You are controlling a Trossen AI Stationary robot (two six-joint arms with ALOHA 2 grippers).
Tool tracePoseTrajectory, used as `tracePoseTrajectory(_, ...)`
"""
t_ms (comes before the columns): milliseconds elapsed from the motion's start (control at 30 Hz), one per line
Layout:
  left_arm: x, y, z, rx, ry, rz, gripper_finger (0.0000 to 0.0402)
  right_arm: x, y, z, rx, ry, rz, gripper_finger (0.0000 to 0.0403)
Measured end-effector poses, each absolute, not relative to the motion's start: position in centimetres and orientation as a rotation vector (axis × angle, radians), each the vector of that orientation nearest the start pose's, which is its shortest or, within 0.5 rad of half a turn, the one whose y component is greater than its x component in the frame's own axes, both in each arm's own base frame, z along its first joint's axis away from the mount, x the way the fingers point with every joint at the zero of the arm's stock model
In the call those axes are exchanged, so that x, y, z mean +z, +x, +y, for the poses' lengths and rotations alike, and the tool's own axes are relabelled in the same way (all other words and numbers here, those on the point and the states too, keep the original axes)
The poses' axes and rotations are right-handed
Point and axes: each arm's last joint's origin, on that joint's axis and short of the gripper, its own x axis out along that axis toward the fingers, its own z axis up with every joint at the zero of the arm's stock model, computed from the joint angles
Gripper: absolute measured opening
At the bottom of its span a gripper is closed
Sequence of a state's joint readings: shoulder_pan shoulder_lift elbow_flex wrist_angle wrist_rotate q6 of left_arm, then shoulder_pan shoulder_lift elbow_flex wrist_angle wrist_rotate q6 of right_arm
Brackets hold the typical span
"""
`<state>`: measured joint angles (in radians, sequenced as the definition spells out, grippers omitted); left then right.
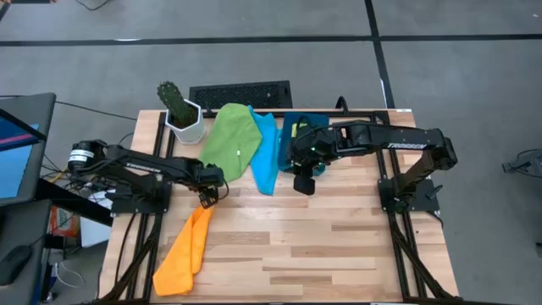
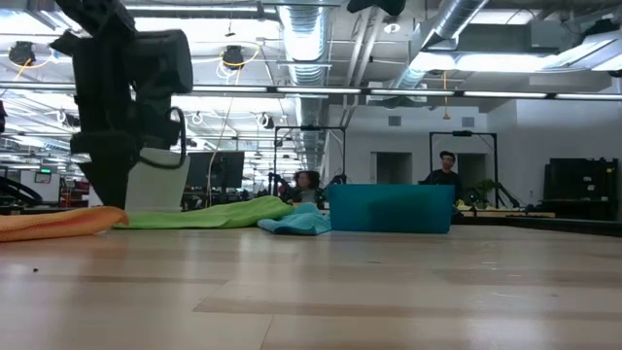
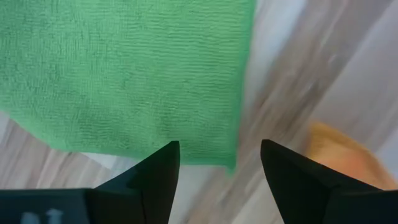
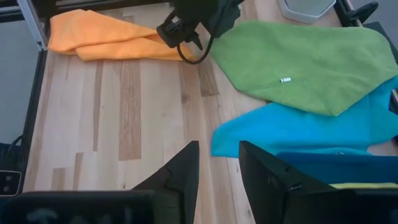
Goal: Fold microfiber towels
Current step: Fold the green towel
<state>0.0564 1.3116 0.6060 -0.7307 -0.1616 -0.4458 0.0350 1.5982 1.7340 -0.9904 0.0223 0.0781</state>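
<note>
Three microfiber towels lie on the wooden table. The green towel (image 1: 233, 140) is spread at the far middle, and its edge overlaps the light blue towel (image 1: 267, 152) beside it. The orange towel (image 1: 186, 250) lies bunched lengthwise at the near left. My left gripper (image 1: 207, 199) points down, open, just above the table between the green towel's near corner (image 3: 230, 158) and the orange towel's far end (image 3: 339, 152); it touches neither. My right gripper (image 1: 303, 185) hangs high over the near edge of the blue bin, open, with nothing between its fingers.
A white pot with a cactus (image 1: 185, 119) and a black keyboard (image 1: 241, 93) stand at the far edge. A dark blue bin (image 1: 305, 127) sits to the right of the light blue towel, a yellow strip (image 4: 367, 185) showing in it. Bare wood (image 1: 330, 246) lies near right. People (image 2: 445, 170) are in the room behind.
</note>
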Motion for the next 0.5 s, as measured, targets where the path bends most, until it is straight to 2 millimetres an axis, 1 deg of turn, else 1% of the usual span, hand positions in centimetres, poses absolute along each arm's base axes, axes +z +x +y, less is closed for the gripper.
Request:
tracePoseTrajectory(233,13.1,19.9,1.6,0.484,-0.242,1.46,0.022,38.7,32.5,1.1,-0.017,0.043,0.858,0.0137)
tracePoseTrajectory(333,12.7,20.1,1.6,0.471,-0.238,1.488,0.0217,38.7,32.5,1.1,-0.016,0.041,0.859,0.0138)
tracePoseTrajectory(400,12.7,20.1,1.5,0.449,-0.246,1.493,0.0202,38.7,32.5,1.2,-0.016,0.04,0.86,0.0138)
tracePoseTrajectory(500,12.7,20.1,1.5,0.451,-0.266,1.489,0.0151,38.6,32.5,1.2,-0.016,0.04,0.863,0.0137)
